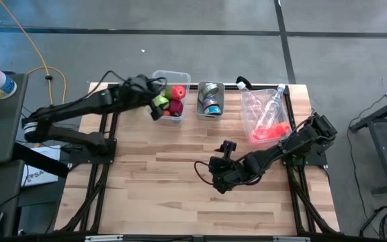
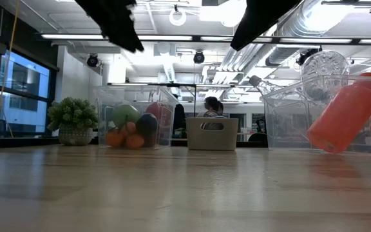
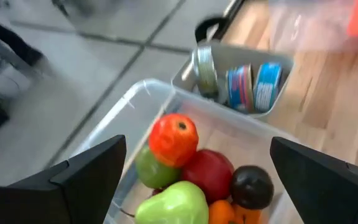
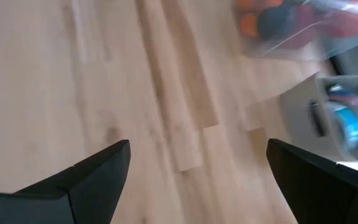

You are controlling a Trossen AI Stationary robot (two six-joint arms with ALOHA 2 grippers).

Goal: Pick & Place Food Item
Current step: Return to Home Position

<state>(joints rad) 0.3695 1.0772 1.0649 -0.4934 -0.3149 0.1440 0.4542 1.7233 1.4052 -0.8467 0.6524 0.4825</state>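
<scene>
A clear fruit bin (image 1: 171,101) stands at the table's far edge, left of centre. It holds a red-orange fruit (image 3: 174,138), a green pear (image 3: 171,204), a red apple (image 3: 210,174), a dark fruit (image 3: 251,185) and an orange one (image 3: 222,213). My left gripper (image 3: 197,142) hovers open above the bin's left side (image 1: 153,99), with nothing between its fingers. My right gripper (image 4: 197,144) stands open over bare wood near the table's middle (image 1: 215,180) and holds nothing.
A grey bin with cans (image 1: 210,99) stands right of the fruit bin. A larger clear bin (image 1: 264,111) with an orange bottle (image 2: 343,119) and a clear one sits at the far right. Bare wood (image 1: 160,181) spans the table's near half. A person (image 2: 210,106) shows in the room beyond.
</scene>
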